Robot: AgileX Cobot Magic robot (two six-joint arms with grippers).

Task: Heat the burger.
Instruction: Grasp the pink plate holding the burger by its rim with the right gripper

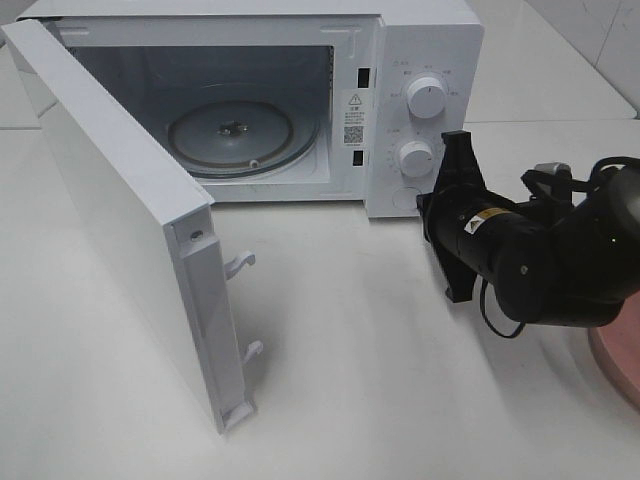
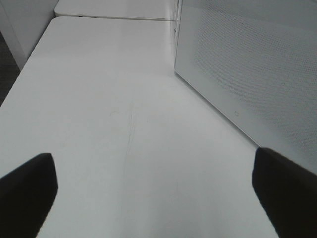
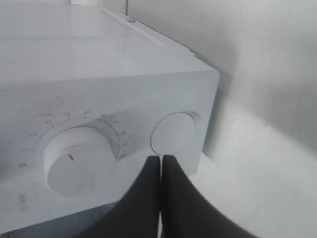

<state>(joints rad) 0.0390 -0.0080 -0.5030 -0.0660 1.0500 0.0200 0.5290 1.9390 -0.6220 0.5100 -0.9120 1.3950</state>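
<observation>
The burger is out of view in every frame. The white microwave [image 1: 425, 50] stands at the back with its door [image 1: 110, 200] swung wide open, and its glass turntable [image 1: 235, 135] is bare. My right gripper [image 1: 428, 205] [image 3: 161, 161] is shut with nothing in it. Its tips sit right at the round door button [image 3: 174, 133] on the control panel, below the lower dial [image 3: 79, 161]. Over bare table beside the door's meshed outer face [image 2: 247, 64], my left gripper [image 2: 156, 198] hangs open and empty. The exterior view does not show that gripper.
A slice of the pink plate [image 1: 618, 365] shows at the right edge, mostly hidden behind the right arm. The open door juts far out over the left half of the table [image 1: 380, 380]. Two dials [image 1: 428, 97] sit on the panel.
</observation>
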